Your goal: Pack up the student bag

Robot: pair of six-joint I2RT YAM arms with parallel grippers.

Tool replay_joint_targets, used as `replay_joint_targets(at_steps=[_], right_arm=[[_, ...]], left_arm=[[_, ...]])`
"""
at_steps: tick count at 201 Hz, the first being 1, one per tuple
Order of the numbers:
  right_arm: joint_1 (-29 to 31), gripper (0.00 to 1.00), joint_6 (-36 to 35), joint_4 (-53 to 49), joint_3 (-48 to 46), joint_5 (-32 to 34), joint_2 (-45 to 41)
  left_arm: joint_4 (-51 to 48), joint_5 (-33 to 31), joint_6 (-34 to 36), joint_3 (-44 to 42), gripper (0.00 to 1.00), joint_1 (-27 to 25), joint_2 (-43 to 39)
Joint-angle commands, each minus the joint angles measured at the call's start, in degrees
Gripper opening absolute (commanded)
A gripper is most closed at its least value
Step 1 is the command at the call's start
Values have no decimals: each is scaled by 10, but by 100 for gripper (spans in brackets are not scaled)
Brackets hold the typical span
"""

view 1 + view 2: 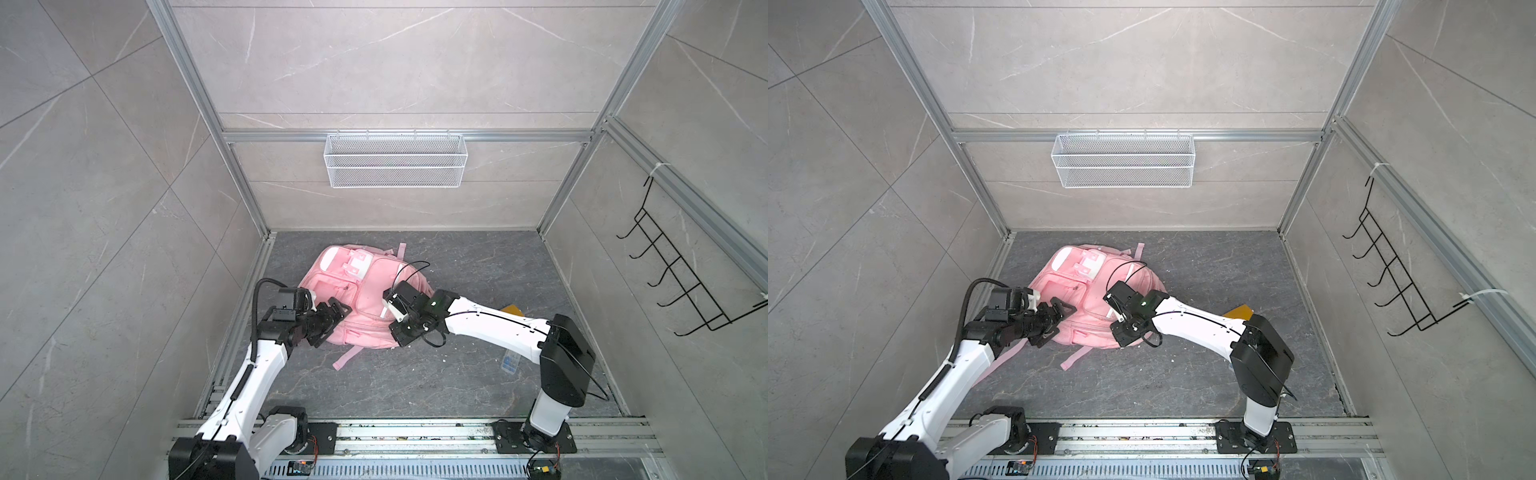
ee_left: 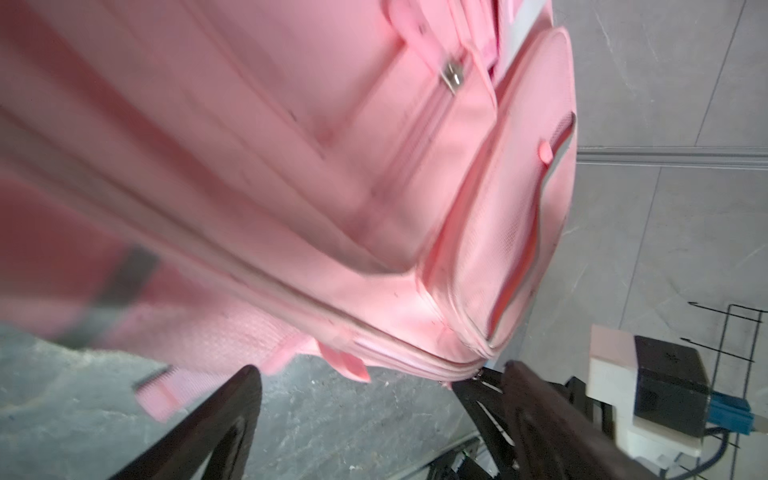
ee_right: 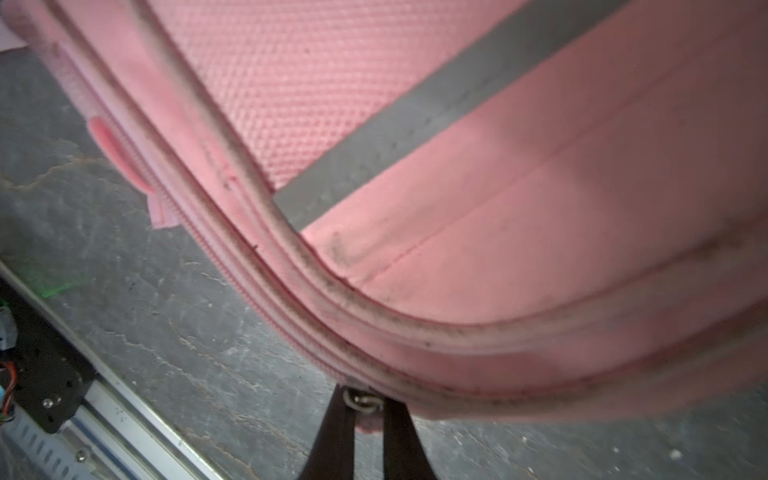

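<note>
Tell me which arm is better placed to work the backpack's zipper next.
Right. The right gripper is shut on the metal zipper pull at the edge of the backpack; the left gripper is open beside it, holding nothing.

Work surface (image 1: 415,374): dark grey, marbled, flat. Lying directly on it: pink student bag (image 1: 365,299), pockets facing up, left of centre; yellow flat item (image 1: 512,310) and pale blue item (image 1: 509,362), right side, both partly hidden

The bag (image 1: 357,299) fills the left middle of the floor (image 1: 478,257), with the left arm (image 1: 266,361) and right arm (image 1: 490,322) crowding its near edge. Floor behind, right and in front lies open, save an orange sheet (image 1: 512,309) and a clear box (image 1: 510,361) beside the right arm.
</note>
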Motion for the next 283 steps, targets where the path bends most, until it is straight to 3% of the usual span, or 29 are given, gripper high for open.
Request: replay_joint_targets(at_steps=[1, 44, 70, 89, 116, 142, 176, 240, 283], right_arm=[[18, 0, -28, 46, 24, -46, 10], [43, 0, -43, 73, 27, -114, 22], [47, 0, -43, 87, 17, -136, 15], [48, 0, -43, 93, 20, -144, 17], [48, 0, -36, 92, 19, -135, 24], [47, 0, -26, 88, 4, -101, 12], [40, 0, -7, 34, -8, -33, 13], [-4, 0, 4, 6, -61, 4, -25], [-71, 0, -1, -39, -61, 48, -38]], left_arm=[[-41, -12, -50, -28, 83, -21, -34], [79, -6, -127, -88, 83, -35, -33], [106, -21, -125, -83, 81, -46, 4], [128, -33, -125, -89, 54, -47, 14], [162, -30, -132, -88, 38, -46, 37], [156, -33, -126, -80, 0, -45, 40], [136, -34, -105, -70, 0, -30, 37], [120, -21, -69, -53, 0, 3, 46], [106, -13, -41, -39, 0, 26, 48]])
